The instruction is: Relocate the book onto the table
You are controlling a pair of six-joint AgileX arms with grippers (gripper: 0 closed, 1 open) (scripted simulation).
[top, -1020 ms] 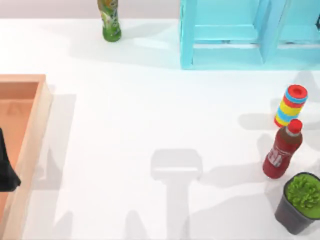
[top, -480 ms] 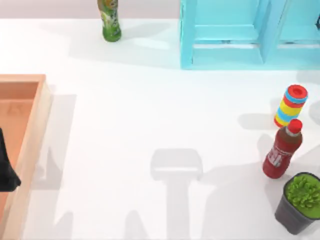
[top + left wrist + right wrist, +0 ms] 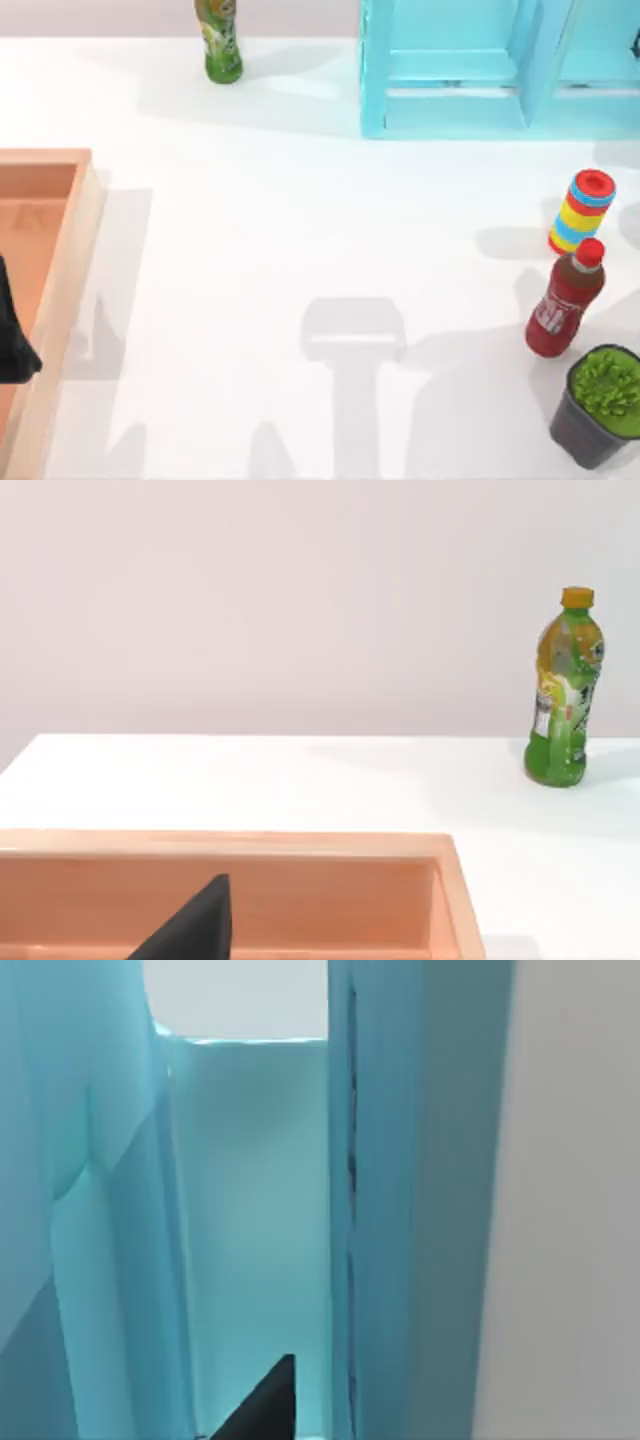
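Right gripper [image 3: 262, 1405] sat close against the inside walls of the turquoise shelf unit [image 3: 375, 70], at the upper right of the top view. Spread or closed: could not tell. Left gripper [image 3: 12, 340] was parked over the wooden tray [image 3: 70, 250] at the left edge, state likewise not readable.

Change over the last second: nothing on the counter [image 3: 300, 220] moved; only the faint shadow near the right edge, below the shelf, shifted a little. My judgement: the right arm was creeping at the shelf, and the book was hidden from me, probably inside it, not yet on the counter.

Writing: the labels on the green bottle [image 3: 565, 715] and red bottle [image 3: 562, 305] were too small to read.
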